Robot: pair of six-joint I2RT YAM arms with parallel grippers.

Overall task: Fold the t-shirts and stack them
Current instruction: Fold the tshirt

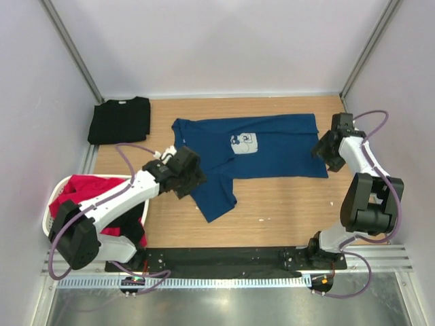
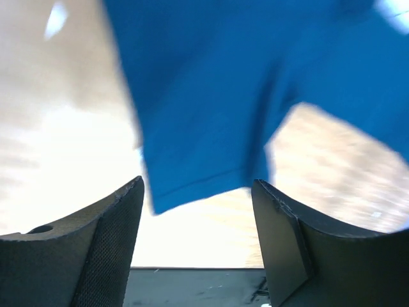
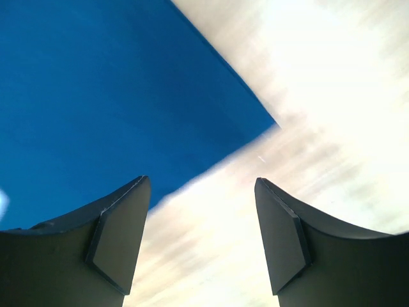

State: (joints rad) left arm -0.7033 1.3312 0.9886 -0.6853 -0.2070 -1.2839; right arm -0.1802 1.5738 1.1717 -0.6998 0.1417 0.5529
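While partly folded, left claw [image 1: 189,175], right claw [image 1: 323,151] by navy tee [image 1: 272,146]; red tee [image 1: 88,190] in basket [image 1: 51,212]

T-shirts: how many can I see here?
3. A blue t-shirt lies partly folded mid-table, a black t-shirt sits folded at the far left corner, and a red t-shirt lies in the basket, near left; more may hide beneath it.

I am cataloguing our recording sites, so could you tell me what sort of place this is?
Probably a robotics lab cell: bare pale walls enclose a wooden table, two robot arms are fixed at its near edge, and a navy t-shirt lies partly folded on it.
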